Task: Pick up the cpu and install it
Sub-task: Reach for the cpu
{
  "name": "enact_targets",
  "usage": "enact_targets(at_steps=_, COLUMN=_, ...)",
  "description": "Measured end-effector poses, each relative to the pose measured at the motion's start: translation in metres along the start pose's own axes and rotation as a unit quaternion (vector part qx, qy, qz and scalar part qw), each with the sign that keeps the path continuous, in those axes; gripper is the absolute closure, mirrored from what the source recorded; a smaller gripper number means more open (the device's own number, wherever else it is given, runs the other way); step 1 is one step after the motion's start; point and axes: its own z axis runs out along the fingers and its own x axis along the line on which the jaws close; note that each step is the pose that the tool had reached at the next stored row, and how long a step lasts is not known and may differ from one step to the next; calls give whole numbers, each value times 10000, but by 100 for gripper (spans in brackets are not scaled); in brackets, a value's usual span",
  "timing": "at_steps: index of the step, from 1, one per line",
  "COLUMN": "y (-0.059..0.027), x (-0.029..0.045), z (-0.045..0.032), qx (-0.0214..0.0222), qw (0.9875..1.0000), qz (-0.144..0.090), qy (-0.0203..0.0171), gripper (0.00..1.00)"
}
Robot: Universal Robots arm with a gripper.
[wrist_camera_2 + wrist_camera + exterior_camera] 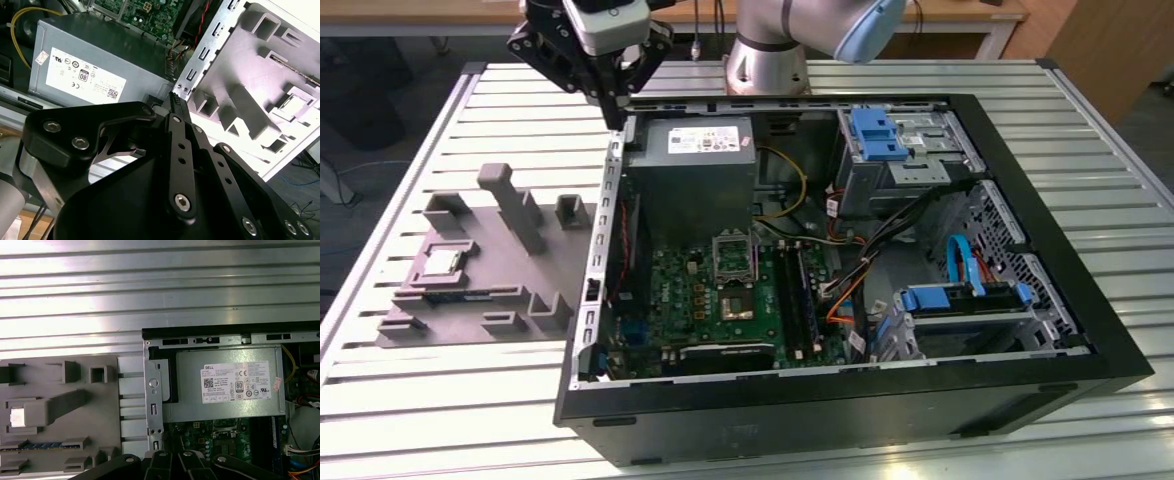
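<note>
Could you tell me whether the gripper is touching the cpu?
Apart: in the exterior view the gripper is over the case corner, the cpu lies in the tray.

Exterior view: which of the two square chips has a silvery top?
The cpu, sitting in the grey tray outside the computer case. The chip on the green motherboard is dark.

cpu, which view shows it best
Exterior view: the cpu sits whole, rim distinct, in the grey tray. The first wrist view shows it as a glared pale square; in the second wrist view glare hides it.
</note>
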Motion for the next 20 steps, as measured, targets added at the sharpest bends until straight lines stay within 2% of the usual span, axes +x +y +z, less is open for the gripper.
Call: enact_targets(at_steps=20, y=-6, x=71, z=8, qx=0, qw=10000, qz=0, qy=0, gripper=89)
